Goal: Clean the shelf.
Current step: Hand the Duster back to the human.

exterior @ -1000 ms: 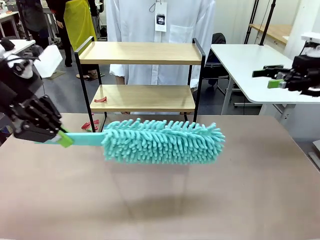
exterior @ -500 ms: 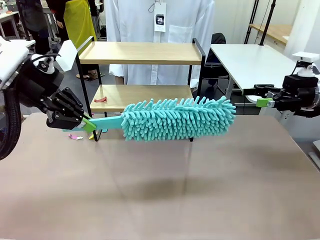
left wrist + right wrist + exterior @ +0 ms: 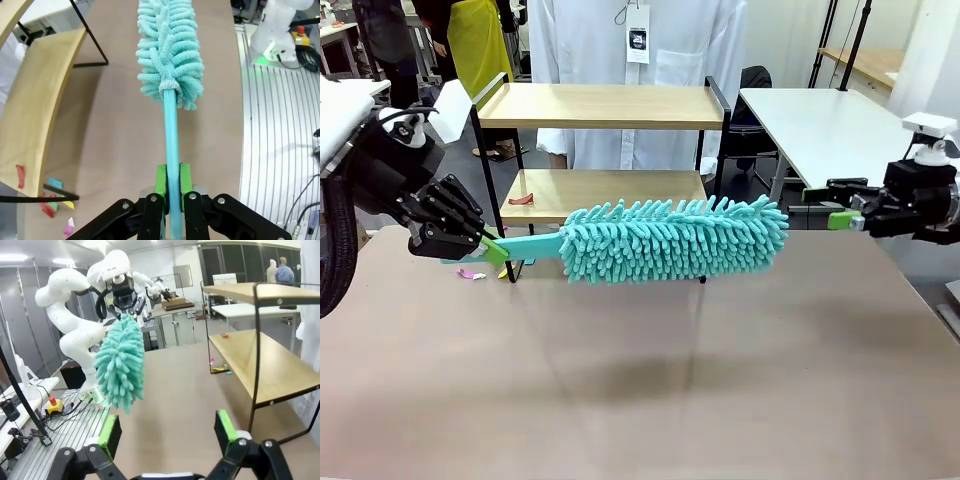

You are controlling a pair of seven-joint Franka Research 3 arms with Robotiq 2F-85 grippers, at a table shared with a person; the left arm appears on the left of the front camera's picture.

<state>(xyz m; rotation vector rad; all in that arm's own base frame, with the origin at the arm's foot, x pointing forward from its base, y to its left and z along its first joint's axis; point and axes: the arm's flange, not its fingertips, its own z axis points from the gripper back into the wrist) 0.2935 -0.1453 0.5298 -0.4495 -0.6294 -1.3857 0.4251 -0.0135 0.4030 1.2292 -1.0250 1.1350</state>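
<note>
front view: left gripper [image 3: 492, 249] is clenching the duster [image 3: 675, 239] handle at 9 o'clock; fluffy, light head is hovering before the shelf [image 3: 605, 195]; right gripper [image 3: 830, 208] is gaping, empty.

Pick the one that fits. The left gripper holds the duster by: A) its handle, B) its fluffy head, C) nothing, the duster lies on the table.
A: the left gripper is shut on the duster's thin teal handle, with the fluffy head out beyond the fingers.

No legible text, labels or numbers anywhere.
</note>
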